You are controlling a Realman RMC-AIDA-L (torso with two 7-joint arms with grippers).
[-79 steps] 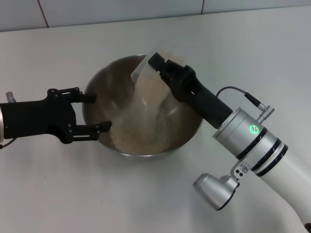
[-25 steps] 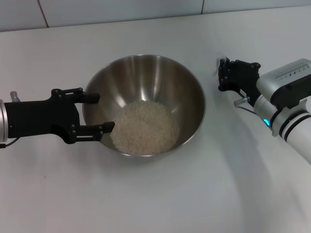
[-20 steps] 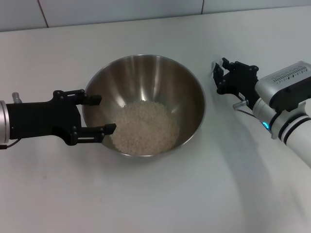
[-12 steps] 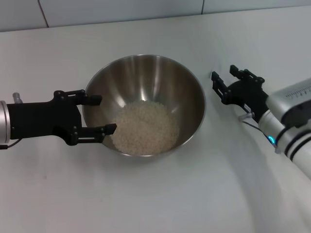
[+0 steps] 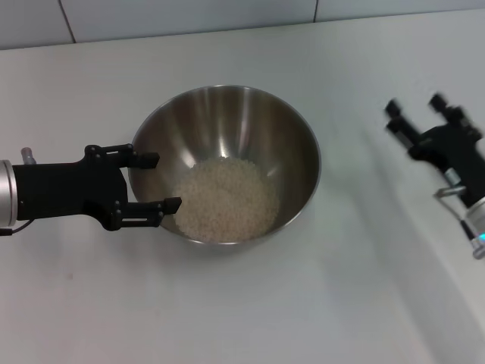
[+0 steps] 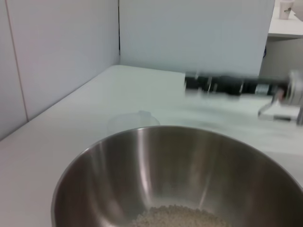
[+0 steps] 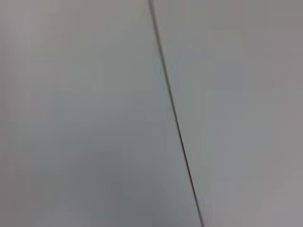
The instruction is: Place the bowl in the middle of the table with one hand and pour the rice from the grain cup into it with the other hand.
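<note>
**Steel bowl filled, right arm pulling away**

Black left gripper (image 5: 151, 182) sits at the left side of the large round stainless-steel bowl (image 5: 265, 129), its fingers (image 5: 148, 203) spread over the rim, not clamped. One bowl stands mid-counter (image 5: 250, 303) with a single pale mound of off-white rice (image 5: 226, 199) in its bottom. Since the pour seconds ago, the black right gripper (image 5: 424, 114) has withdrawn to the far right, fingers apart and holding nothing. One small translucent frosted cup (image 6: 132, 120) shows faintly beyond the bowl in the left wrist view. Pouring looks finished; the task seems essentially complete.
</note>
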